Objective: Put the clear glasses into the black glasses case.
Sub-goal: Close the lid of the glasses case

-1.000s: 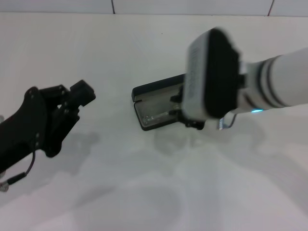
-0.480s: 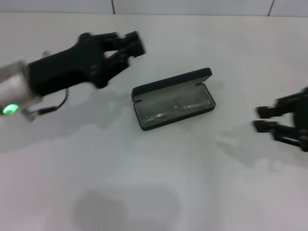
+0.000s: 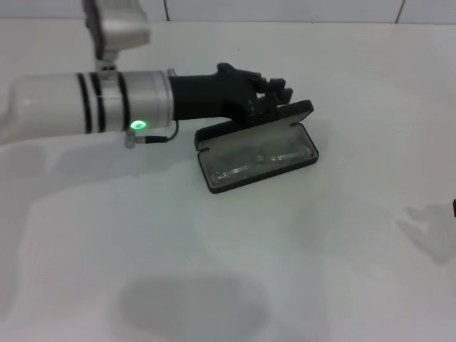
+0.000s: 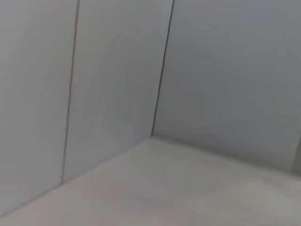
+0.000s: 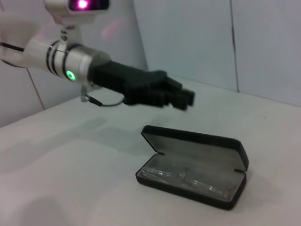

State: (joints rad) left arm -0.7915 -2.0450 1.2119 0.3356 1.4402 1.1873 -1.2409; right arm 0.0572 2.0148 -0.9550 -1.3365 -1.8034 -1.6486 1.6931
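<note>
Black glasses case (image 3: 251, 122), grey lining; clear glasses (image 3: 258, 161), colourless; left pincer (image 3: 281, 91), black; bench (image 3: 228, 271), white.

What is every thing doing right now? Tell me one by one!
black glasses case: open, lid up, lying on the table.
clear glasses: lying inside the case.
left tool: hovering above the raised lid, empty.
right tool: out of sight.
</note>
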